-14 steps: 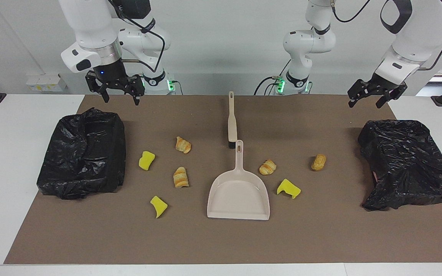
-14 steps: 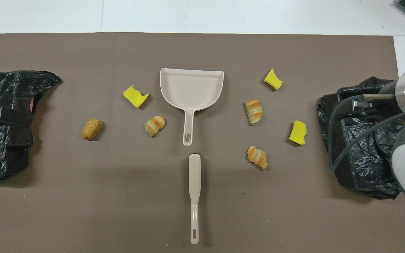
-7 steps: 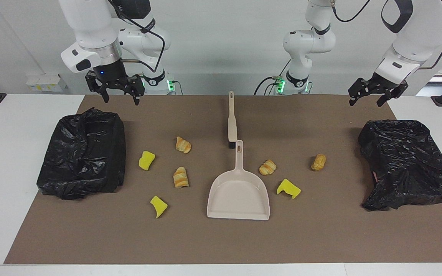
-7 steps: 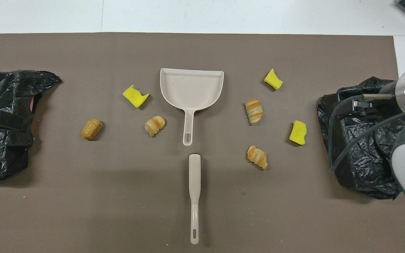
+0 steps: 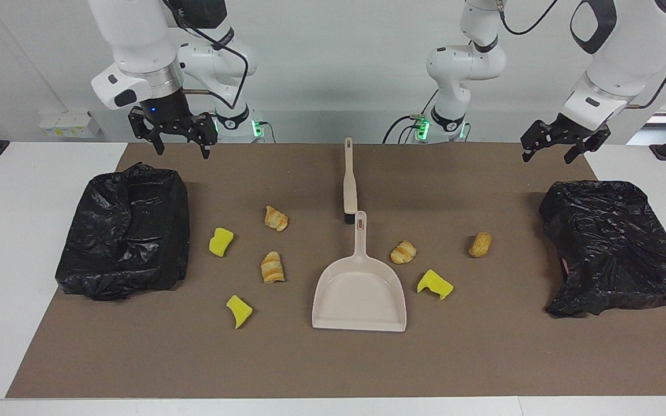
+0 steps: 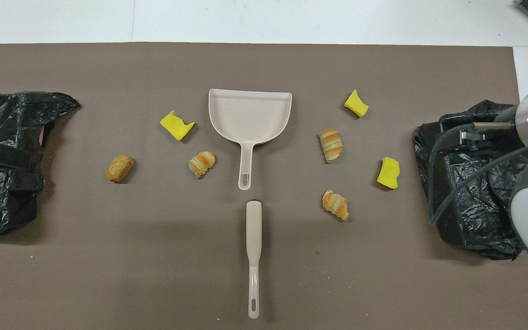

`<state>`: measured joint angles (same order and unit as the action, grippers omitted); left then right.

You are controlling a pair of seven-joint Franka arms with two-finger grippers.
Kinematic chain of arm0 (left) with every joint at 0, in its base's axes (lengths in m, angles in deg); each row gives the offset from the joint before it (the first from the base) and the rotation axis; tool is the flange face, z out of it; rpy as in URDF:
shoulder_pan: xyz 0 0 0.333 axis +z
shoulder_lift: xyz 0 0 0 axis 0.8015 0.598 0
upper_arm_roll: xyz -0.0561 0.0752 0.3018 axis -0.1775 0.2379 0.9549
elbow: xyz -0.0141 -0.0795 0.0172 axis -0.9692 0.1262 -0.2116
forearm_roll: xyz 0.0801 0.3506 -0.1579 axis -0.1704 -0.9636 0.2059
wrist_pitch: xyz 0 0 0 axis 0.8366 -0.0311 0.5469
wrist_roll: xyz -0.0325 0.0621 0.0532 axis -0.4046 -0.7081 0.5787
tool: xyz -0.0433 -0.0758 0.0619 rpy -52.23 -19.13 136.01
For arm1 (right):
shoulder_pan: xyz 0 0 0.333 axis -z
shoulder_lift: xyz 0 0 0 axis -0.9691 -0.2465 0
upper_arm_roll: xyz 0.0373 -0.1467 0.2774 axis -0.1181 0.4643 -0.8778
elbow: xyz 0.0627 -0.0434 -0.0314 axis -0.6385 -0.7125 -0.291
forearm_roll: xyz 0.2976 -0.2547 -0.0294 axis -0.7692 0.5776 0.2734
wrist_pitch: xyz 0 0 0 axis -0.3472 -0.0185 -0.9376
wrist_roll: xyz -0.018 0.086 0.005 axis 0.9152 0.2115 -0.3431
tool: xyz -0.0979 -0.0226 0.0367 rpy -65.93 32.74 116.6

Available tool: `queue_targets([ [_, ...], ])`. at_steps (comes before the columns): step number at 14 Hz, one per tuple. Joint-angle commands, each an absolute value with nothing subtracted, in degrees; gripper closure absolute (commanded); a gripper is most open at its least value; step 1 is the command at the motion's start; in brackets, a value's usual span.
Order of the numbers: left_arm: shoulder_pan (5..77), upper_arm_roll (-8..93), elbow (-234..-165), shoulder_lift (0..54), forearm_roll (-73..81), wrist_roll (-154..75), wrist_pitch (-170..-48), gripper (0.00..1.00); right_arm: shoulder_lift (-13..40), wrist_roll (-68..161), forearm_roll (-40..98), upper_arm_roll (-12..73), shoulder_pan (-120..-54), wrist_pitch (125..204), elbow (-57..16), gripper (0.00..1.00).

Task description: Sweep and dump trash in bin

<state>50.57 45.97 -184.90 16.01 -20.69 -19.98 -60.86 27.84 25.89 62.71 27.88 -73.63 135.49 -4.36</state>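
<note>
Both grippers up, jaws open, empty: left gripper (image 5: pixel 550 151) and right gripper (image 5: pixel 181 138) near bins; trash (image 5: pixel 273 267) scattered around dustpan (image 5: pixel 359 292).

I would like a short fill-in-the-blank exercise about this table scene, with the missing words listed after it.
1. The number of bright yellow chunks lying on the brown mat is ____.
2. The brush lies ____ to the robots than the dustpan.
3. The colour of the bag-lined bins at both ends of the table is ____.
4. The number of golden-brown pastries inside the dustpan is ____.

Missing words: three; nearer; black; zero
</note>
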Motion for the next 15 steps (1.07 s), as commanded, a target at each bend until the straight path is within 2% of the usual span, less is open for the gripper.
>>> queue_targets([
  [1,48.6,46.2,-191.4,15.0,-20.5,-19.6,-67.3,0.00,29.9,23.4,61.9,27.6,-73.0,137.9,-7.6,0.00],
  [6,45.7,46.2,-200.8,14.8,-20.5,-20.1,-76.7,0.00,29.9,21.6,60.6,27.1,-74.1,141.0,-10.2,0.00],
  [8,44.4,46.1,-205.4,14.9,-20.4,-20.3,-81.9,0.00,29.0,21.6,60.8,27.1,-75.7,145.2,-11.6,0.00],
  [11,40.4,46.2,-210.3,15.9,-20.3,-21.7,-85.8,0.00,25.2,18.2,60.9,27.1,-79.3,150.8,-11.5,0.00],
  [15,34.0,46.1,-218.7,14.6,-20.1,-28.2,-92.8,0.00,19.0,11.3,61.9,27.1,-85.3,157.2,-10.0,0.00],
])
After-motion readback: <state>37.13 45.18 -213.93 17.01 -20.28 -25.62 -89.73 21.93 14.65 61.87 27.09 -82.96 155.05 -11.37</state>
